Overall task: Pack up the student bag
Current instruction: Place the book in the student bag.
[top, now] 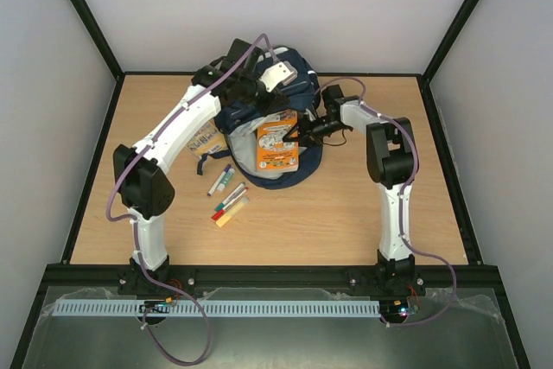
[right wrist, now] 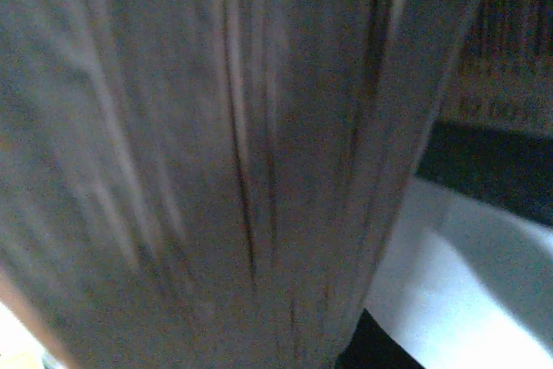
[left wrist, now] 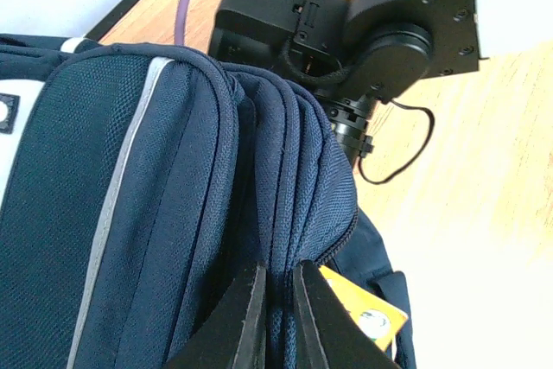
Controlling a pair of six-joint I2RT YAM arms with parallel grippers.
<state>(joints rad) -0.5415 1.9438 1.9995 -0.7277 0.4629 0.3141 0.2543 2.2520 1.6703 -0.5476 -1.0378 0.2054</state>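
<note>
The student bag (top: 235,116) lies at the back middle of the table, navy with a pale stripe (left wrist: 121,179). My left gripper (left wrist: 276,281) is shut on a fold of its fabric beside the zip, at the bag's top edge. An orange book (top: 277,143) rests in the bag's open mouth, and one corner of it (left wrist: 367,310) shows just past my left fingers. My right gripper (top: 301,133) holds the book's right edge. The right wrist view is filled by a blurred close-up of page edges, so its fingers are hidden there.
On the wood left of and in front of the bag lie a printed packet (top: 206,139), a white marker (top: 220,180), red and green markers (top: 229,200) and a yellow highlighter (top: 233,212). The black right wrist (left wrist: 389,32) sits close by the bag's right side.
</note>
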